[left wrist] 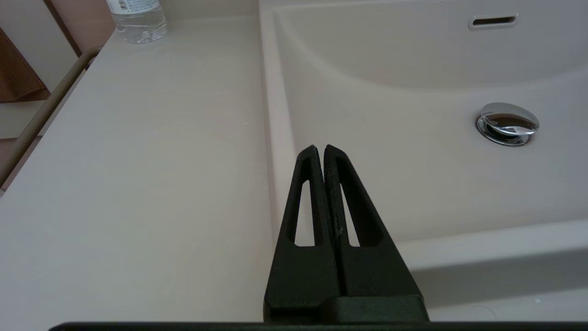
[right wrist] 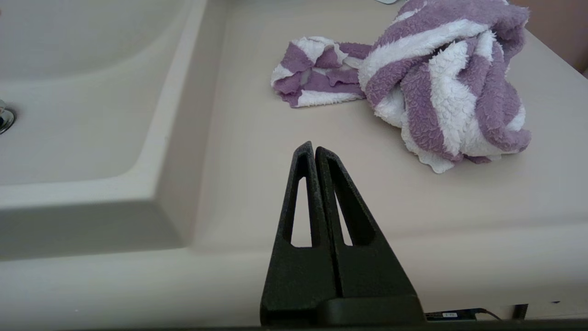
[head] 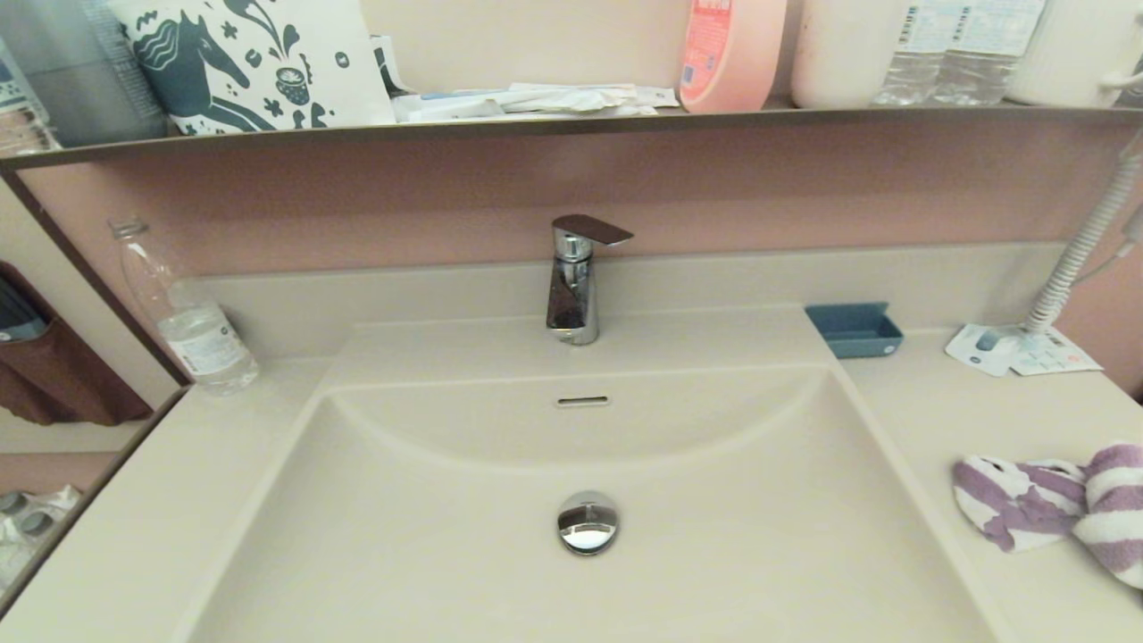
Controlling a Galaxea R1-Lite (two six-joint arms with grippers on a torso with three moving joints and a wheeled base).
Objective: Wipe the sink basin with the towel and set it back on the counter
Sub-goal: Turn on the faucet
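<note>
The left gripper [left wrist: 319, 149] is hanging low at the front of the sink, over the spot where the counter [left wrist: 138, 184] meets the left edge of the sink basin [left wrist: 390, 174]. Its two black fingers are pressed together and are holding nothing. The right gripper [right wrist: 309, 148] is hanging at the front on the other side, over the counter just right of the basin. Its fingers are pressed together too, with nothing between them. Neither arm is showing in the head view.

A little past the right gripper, the towel [right wrist: 441, 87] is lying in a soft heap on the counter, apart from the fingers. It is showing purple and white stripes, with one flatter end reaching toward the basin.

In the middle of the basin, the shiny drain plug [head: 587, 521] is sitting, and it may be tipped up a bit. Farther back, the overflow slot [head: 582, 401] is sitting in the curved wall, and the faucet [head: 576, 281] is standing behind it. A blue dish [head: 855, 329] is resting to the right, a printed card [head: 1018, 350] is lying past the towel, and a water bottle [head: 183, 308] is standing at the far left. A shelf [head: 571, 125] is running across the top.
</note>
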